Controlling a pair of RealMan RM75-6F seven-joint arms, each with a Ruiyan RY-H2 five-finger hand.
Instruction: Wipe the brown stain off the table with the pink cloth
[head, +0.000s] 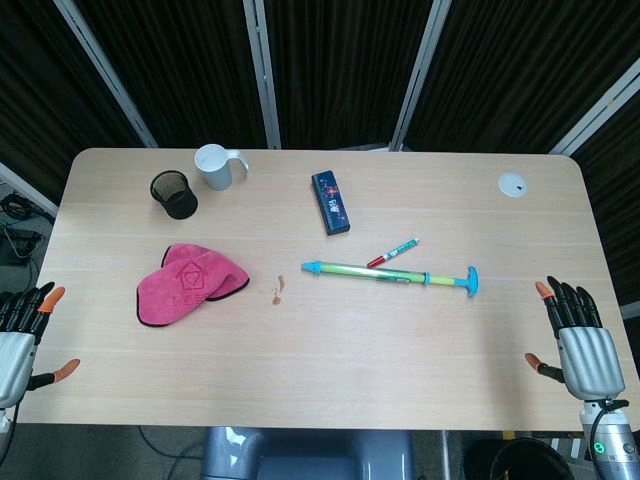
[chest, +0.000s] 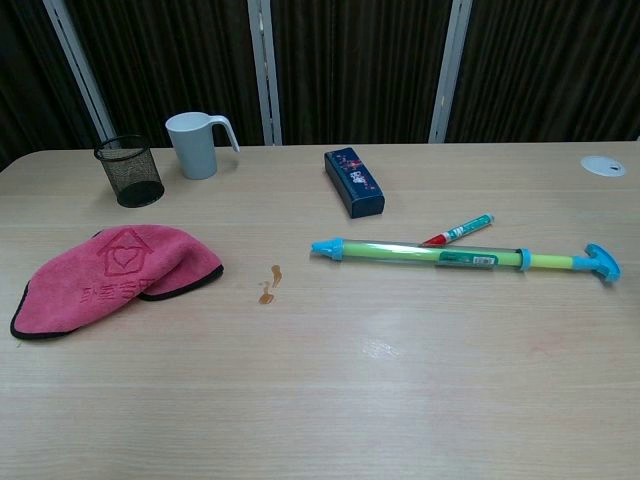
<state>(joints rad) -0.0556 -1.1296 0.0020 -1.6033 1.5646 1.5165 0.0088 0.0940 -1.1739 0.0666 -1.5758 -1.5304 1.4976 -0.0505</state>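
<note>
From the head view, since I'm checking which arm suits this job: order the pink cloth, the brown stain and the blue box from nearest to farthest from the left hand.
From the left hand, at the table's left edge:
1. Pink cloth, left of centre, nearest.
2. Brown stain, just right of the cloth.
3. Blue box, farther back, past centre.

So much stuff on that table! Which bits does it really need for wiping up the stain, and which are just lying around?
Needed: pink cloth, brown stain just right of it, and the table itself.

Just lying about: black mesh cup, white mug, dark blue box, red pen, green and blue pump toy, white disc.
</note>
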